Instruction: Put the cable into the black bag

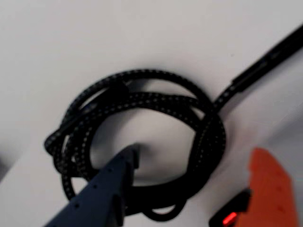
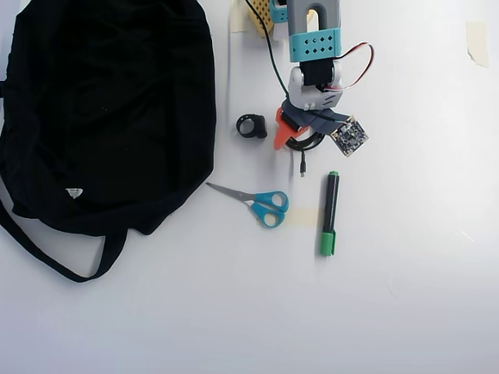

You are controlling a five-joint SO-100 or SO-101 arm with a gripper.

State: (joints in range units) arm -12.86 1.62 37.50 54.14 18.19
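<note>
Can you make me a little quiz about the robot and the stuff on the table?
1. True or false: the cable is already inside the black bag.
2. In the overhead view, what lies nearest the green marker? A) scissors B) black bag C) small black ring
3. In the wrist view, where does the dark blue finger's tip sit?

Key: 1. False, it lies coiled on the white table. 2. A. 3. Inside the cable's loop; the orange finger is outside it.

Black cable (image 1: 142, 101) flecked white, black bag (image 2: 109, 109), blue-handled scissors (image 2: 261, 204), green marker (image 2: 330, 213).
</note>
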